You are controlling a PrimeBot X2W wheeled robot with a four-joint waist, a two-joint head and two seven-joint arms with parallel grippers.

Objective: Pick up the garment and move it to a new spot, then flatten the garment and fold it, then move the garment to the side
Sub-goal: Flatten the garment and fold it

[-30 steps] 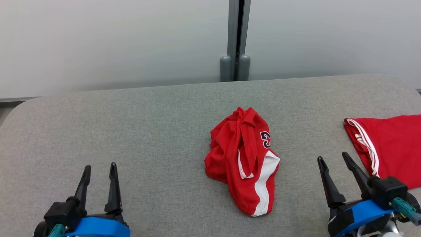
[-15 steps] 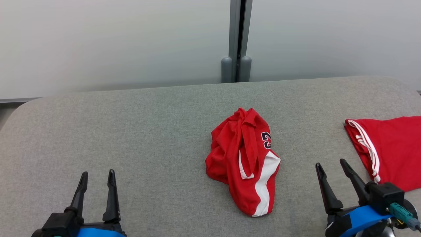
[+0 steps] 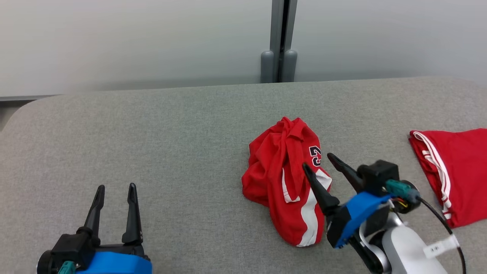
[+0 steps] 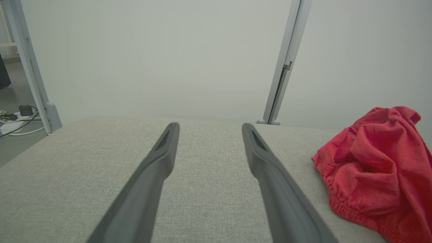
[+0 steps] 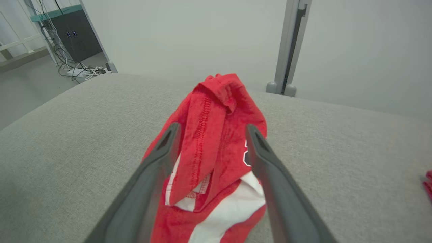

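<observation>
**A:** How does your garment look?

**B:** The garment is a crumpled red heap with white side panels and a dark number. It sits bunched on the grey cushion, directly ahead of your right pincer.

**A:** And that pincer?

**B:** It is spread wide and grips nothing. Its fingers are at the garment's right edge, short of its raised middle; you can't tell whether they touch it. Your left pincer is parted too and empty, with the garment well off to its right. Another red cloth lies flat to the right pincer's right.
</observation>
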